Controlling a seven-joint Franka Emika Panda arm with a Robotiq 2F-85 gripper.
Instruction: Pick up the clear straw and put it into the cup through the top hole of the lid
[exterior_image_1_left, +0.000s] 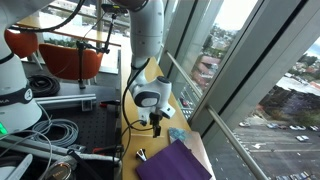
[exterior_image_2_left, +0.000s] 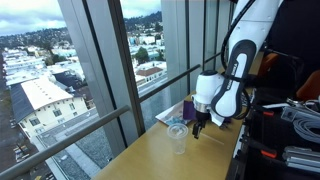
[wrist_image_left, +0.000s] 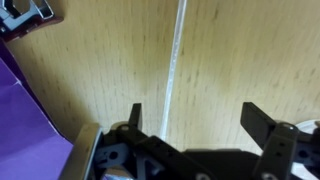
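Wrist view: the clear straw (wrist_image_left: 172, 70) lies flat on the wooden table (wrist_image_left: 235, 60), running as a thin pale line from the top edge of the picture down towards the gripper (wrist_image_left: 195, 122); its lower end passes out of sight behind the gripper body. The jaws stand wide apart; the two dark fingers (wrist_image_left: 136, 118) flank the straw, which lies nearer the finger on the picture's left; no contact between finger and straw can be seen. A purple sheet (wrist_image_left: 25, 125) covers the table at the lower left of this view, well to the side of the straw; a black clip with a bright metal handle (wrist_image_left: 25, 14) lies in the upper left corner, just beyond the sheet's edge.

Exterior views: the straw shows in the second as a faint pale line on the table. The gripper (exterior_image_1_left: 157, 122) (exterior_image_2_left: 200, 127) hangs low over the table (exterior_image_2_left: 160, 162), pointing down. A clear plastic cup (exterior_image_1_left: 178, 134) (exterior_image_2_left: 177, 136) stands upright on the table just beside the gripper; its lid is too small to tell in detail. The purple sheet (exterior_image_1_left: 172, 162) lies near the cup, with the clip (exterior_image_1_left: 141, 155) at its edge. The white arm (exterior_image_1_left: 148, 40) (exterior_image_2_left: 245, 50) rises above the table; tall windows (exterior_image_2_left: 100, 60) run along the table's far edge; coiled cables (exterior_image_1_left: 55, 130) lie on the neighbouring bench.
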